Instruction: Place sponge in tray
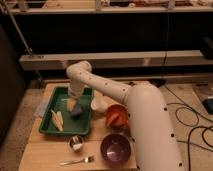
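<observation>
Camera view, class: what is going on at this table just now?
A white one-armed robot reaches over the green tray on the wooden table. Its tool is down inside the tray, right at the blue sponge. A pale utensil also lies in the tray. Outside it stand a white cup, an orange bowl, a purple bowl, a small metal cup and a fork.
</observation>
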